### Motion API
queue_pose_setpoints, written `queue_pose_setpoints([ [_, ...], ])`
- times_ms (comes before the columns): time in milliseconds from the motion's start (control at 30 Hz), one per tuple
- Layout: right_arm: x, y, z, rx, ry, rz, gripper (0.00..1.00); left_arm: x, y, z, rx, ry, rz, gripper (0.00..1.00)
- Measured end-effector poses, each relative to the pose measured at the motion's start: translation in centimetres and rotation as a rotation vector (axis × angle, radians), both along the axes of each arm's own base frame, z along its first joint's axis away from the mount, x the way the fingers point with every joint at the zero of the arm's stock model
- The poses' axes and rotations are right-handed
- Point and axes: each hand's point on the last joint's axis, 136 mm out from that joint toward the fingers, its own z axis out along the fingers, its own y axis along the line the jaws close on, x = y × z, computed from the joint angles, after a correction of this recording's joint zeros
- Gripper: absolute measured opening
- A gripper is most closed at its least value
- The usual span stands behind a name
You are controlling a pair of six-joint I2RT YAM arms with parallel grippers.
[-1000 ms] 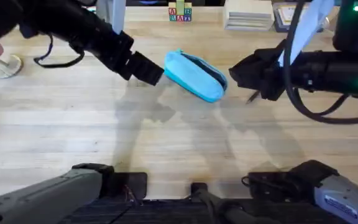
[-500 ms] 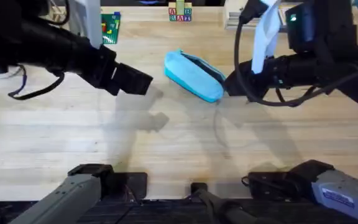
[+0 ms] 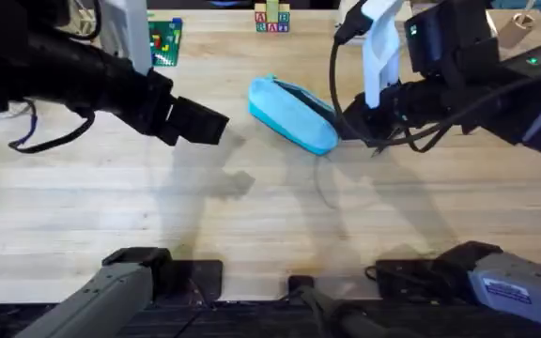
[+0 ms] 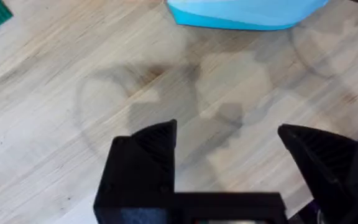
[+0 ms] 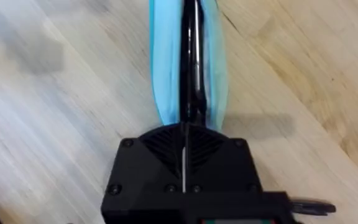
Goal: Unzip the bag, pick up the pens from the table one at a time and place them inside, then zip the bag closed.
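The sky-blue bag lies slanted at the middle back of the table, with a dark zipper line along its top. My right gripper is at the bag's right end. In the right wrist view this gripper is shut, fingertips pressed together right at the end of the bag. Whatever lies between them is hidden. My left gripper hovers a short way left of the bag, apart from it. The left wrist view shows it open and empty, the bag beyond. A small dark object, possibly a pen, peeks out under the right arm.
A green baseplate and letter blocks sit at the back edge. Bare wood stretches across the front half of the table, up to the arm bases.
My right gripper has come down at the bag's right end. My left gripper drew back left from the bag's left end a second ago, then held still. The bag has not moved.
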Motion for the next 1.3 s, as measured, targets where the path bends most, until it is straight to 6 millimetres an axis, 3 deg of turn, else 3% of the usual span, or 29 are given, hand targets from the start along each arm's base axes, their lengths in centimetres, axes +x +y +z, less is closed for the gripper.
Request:
queue_pose_setpoints([
  [233, 0.5, 0.0, -1.4, -0.019, 0.026, -0.005, 0.03, 0.0, 0.0, 0.0, 0.0, 0.0, 0.0, 0.995],
  [467, 2.4, 0.7, -3.5, -0.025, 0.029, -0.007, 0.03, 0.1, 0.0, 0.0, 0.0, -0.002, 0.0, 0.995],
  [867, 2.1, 1.1, -4.4, -0.014, 0.067, 0.008, 0.042, 0.9, 0.0, 0.5, -0.001, -0.044, 0.003, 0.995],
  [933, 2.1, 1.2, -4.4, -0.011, 0.07, 0.009, 0.176, 0.9, 0.0, 0.5, -0.001, -0.044, 0.002, 0.995],
  [1100, 2.0, 1.3, -4.4, -0.002, 0.071, 0.016, 0.89, 0.9, 0.0, 0.5, -0.001, -0.044, 0.002, 0.995],
  [1133, 2.1, 1.4, -4.3, -0.003, 0.065, 0.022, 0.996, 0.9, 0.0, 0.5, -0.001, -0.044, 0.002, 0.995],
  [1300, 2.1, 1.4, -4.3, -0.002, 0.064, 0.023, 0.997, 0.9, 0.0, 0.5, -0.001, -0.044, 0.003, 0.995],
])
